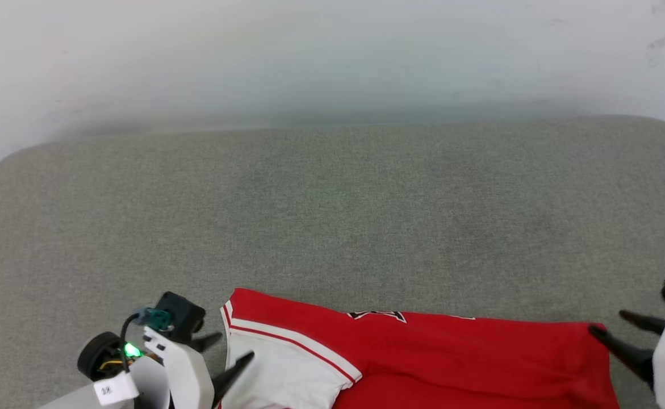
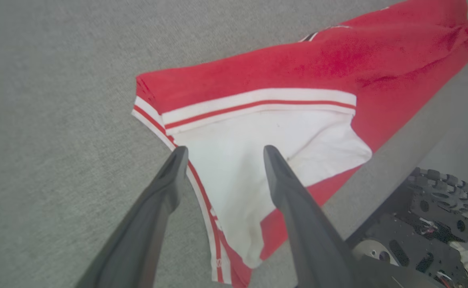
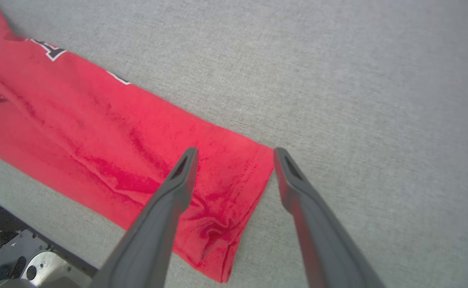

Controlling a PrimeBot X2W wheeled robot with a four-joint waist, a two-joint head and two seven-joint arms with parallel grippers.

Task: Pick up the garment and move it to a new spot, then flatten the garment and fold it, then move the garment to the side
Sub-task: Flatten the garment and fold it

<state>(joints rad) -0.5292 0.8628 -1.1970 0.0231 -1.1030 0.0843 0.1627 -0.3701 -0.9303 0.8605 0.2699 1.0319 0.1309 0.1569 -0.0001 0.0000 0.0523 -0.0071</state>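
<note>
One red jersey [image 1: 451, 352] lies on the grey surface [image 1: 332, 216], its black lettering unreadable. Left pincer [image 2: 224, 150] and right pincer [image 3: 235, 151], two in all, gape wide, empty.

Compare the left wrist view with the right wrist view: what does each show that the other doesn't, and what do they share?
Left wrist view: the white sleeve with striped trim of the garment, the open left end effector over it. Right wrist view: the plain red, wrinkled end, the open right end effector straddling its edge. Both: red fabric lying on the grey surface, plus part of the robot's base at a lower corner.
</note>
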